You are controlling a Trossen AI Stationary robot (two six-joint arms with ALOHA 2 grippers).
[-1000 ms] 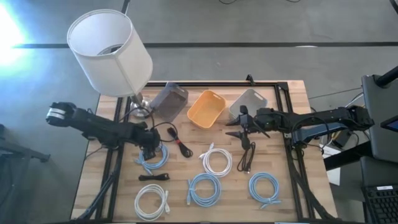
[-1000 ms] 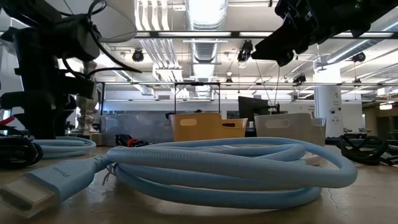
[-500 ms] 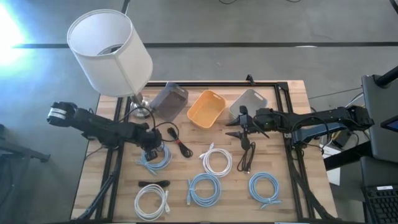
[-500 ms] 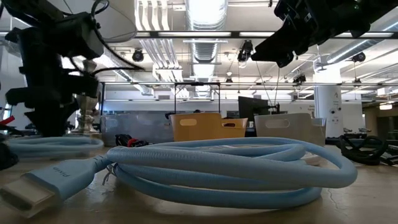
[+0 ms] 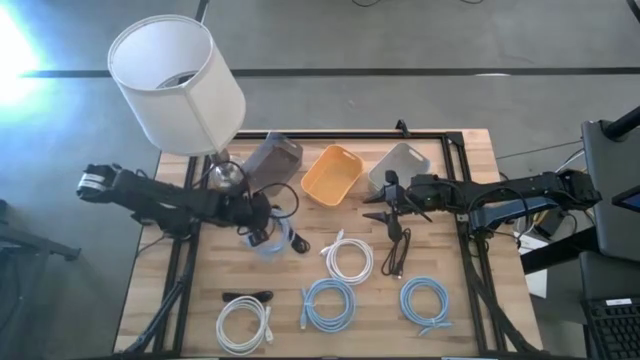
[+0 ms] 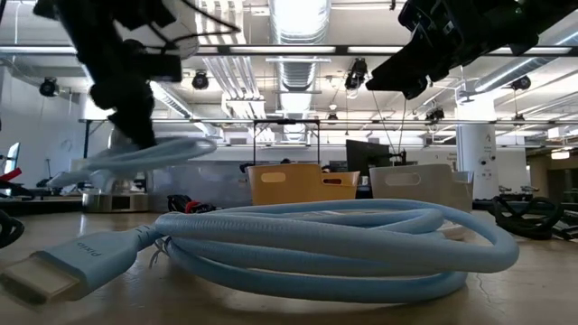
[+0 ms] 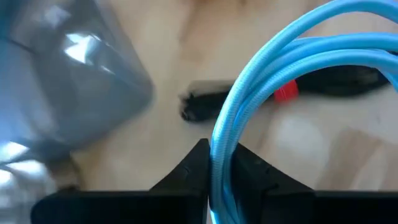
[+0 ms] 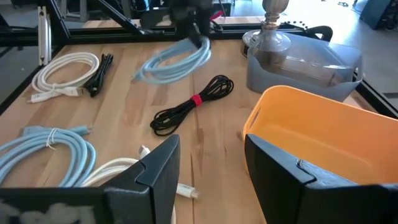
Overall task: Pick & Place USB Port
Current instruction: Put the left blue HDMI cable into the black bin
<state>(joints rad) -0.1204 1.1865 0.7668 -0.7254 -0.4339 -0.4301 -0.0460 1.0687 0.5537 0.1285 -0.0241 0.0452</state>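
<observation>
A light blue coiled cable (image 5: 278,242) hangs above the table's left half, near the dark grey bin (image 5: 272,160). My left gripper (image 5: 260,226) is shut on it. The raised coil also shows in the low view (image 6: 144,153) and in the right wrist view (image 8: 177,62). My right gripper (image 5: 385,206) hovers open with nothing between its fingers, in front of the light grey bin (image 5: 400,165). Its own view shows the fingers (image 8: 211,174) spread apart over the orange bin's rim. My left gripper pinches several strands of the blue coil (image 7: 221,155) between its two fingers, at one side of the loop. The fingers come from above, pointing down, and lie across the strands. The coil hangs tilted below the fingers (image 6: 135,117), lifted clear of the table.
An orange bin (image 5: 332,172) stands between the two grey bins at the far edge. A lamp (image 5: 175,85) rises at the far left. A black cable with a red tie (image 7: 336,84) lies under the lifted coil. White (image 5: 348,258), blue (image 5: 328,302) and black (image 5: 398,255) cables lie nearer.
My left gripper has shut on the light blue coil, lifted it off the table and carried it toward the right and far edges, nearer the dark grey bin. The coil, flat on the wood a second ago, now hangs tilted in the air.
</observation>
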